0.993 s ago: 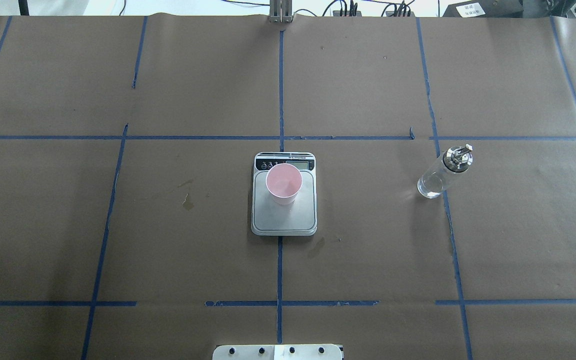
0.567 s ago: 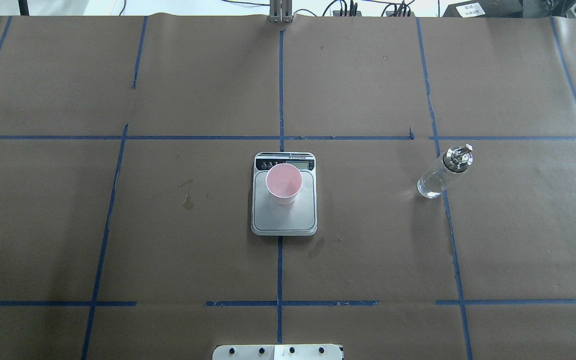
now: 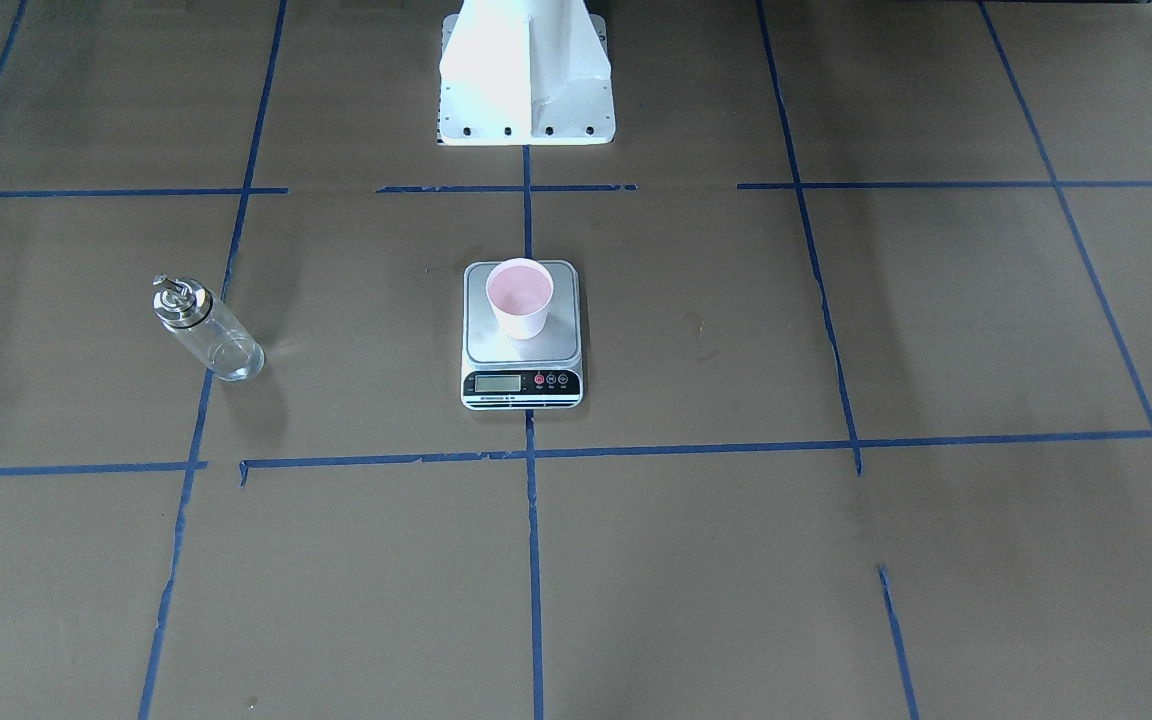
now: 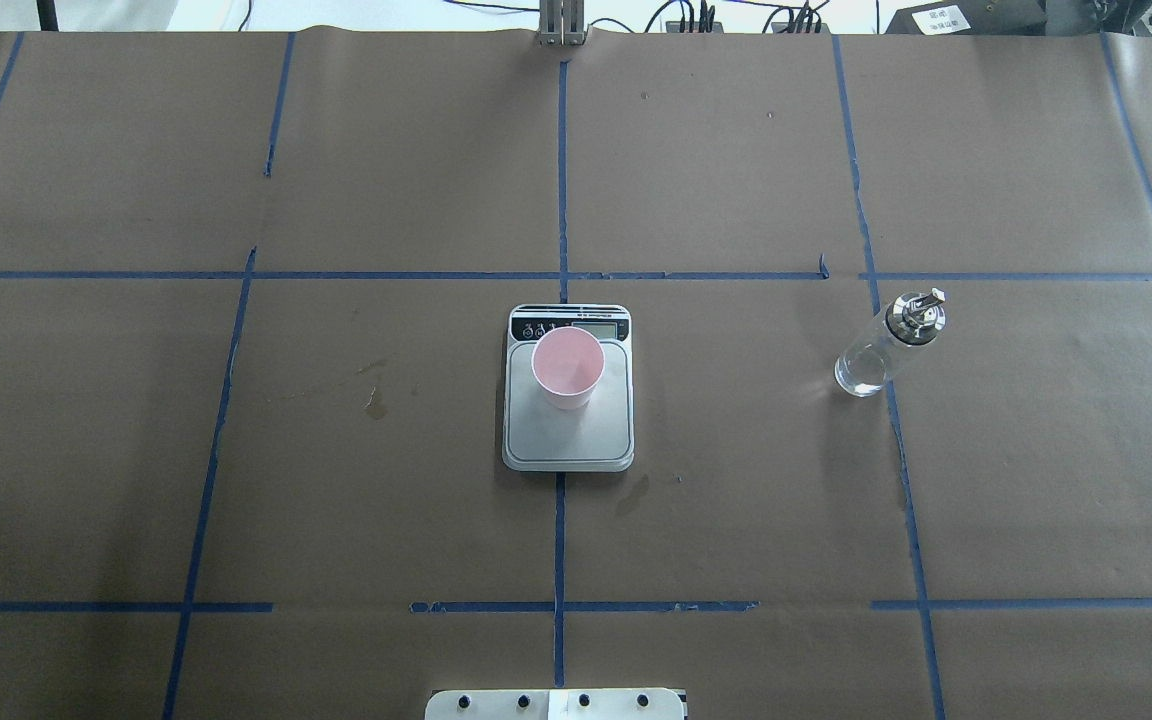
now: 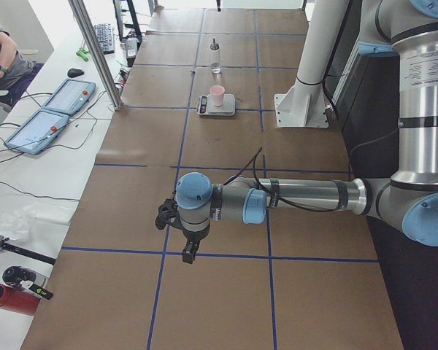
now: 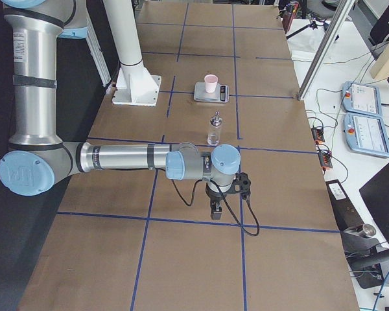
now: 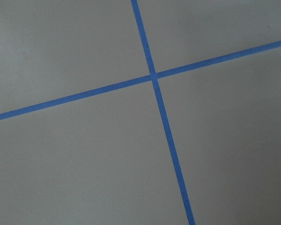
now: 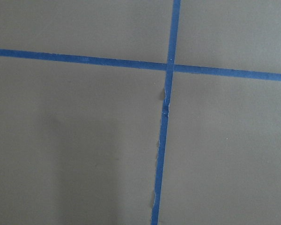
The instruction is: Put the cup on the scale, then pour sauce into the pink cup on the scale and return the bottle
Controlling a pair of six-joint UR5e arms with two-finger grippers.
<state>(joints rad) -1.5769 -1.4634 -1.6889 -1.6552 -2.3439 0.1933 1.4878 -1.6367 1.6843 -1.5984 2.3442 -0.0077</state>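
Nothing has moved: cup (image 4: 567,368) stands on scale (image 4: 568,445), bottle (image 4: 881,348) upright. Left claw (image 5: 186,254) and right claw (image 6: 215,210): state cannot be told. Risk: an off-centre grasp may topple the tall bottle.

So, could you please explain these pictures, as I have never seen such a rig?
It is a two-armed robot at a paper-covered table. Two cameras look down, from behind and in front of it, two sit at the table's ends, and one on each wrist sees only table and blue tape. A pink cup stands on a scale mid-table; a glass bottle stands apart, on the robot's right. The left claw and right claw hang near opposite ends, pointing down, with nothing in them; open or shut, I cannot tell.
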